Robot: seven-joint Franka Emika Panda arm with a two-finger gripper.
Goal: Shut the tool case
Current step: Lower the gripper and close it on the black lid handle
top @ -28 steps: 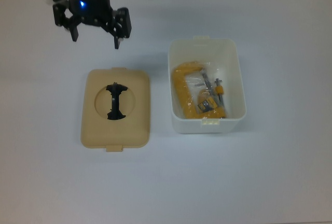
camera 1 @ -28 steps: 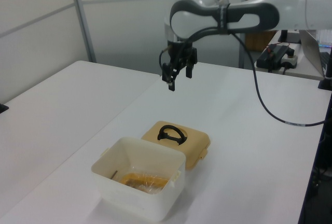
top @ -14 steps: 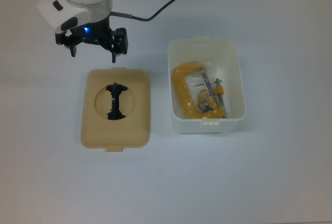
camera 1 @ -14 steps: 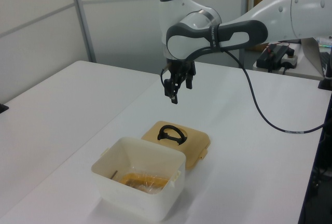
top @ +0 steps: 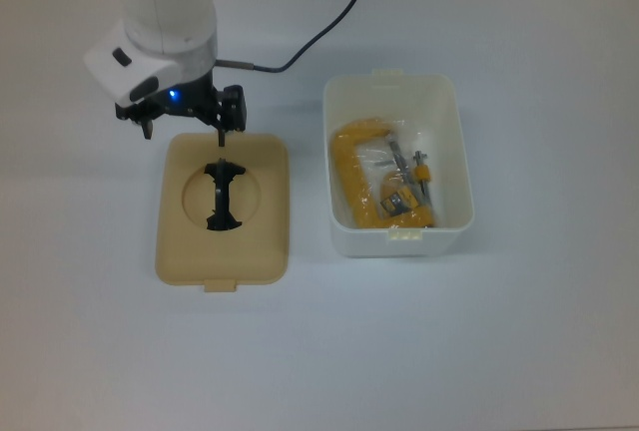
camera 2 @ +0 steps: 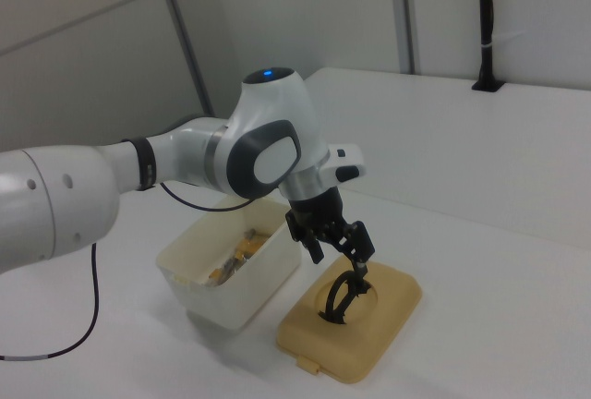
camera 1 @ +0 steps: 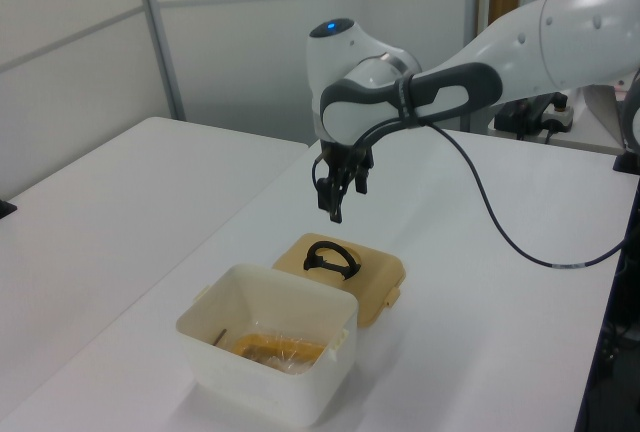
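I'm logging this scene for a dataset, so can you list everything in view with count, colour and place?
box: one, white, open, on the top view's right of the table.
lid: one, beige, lying flat on the table beside the box, apart from it.
handle: one, black, in the lid's round recess.
clamp: one, yellow, in clear wrap inside the box.
table: one, white.
cable: one, black, running off the arm.
gripper: one, black, open, above the lid's far edge.
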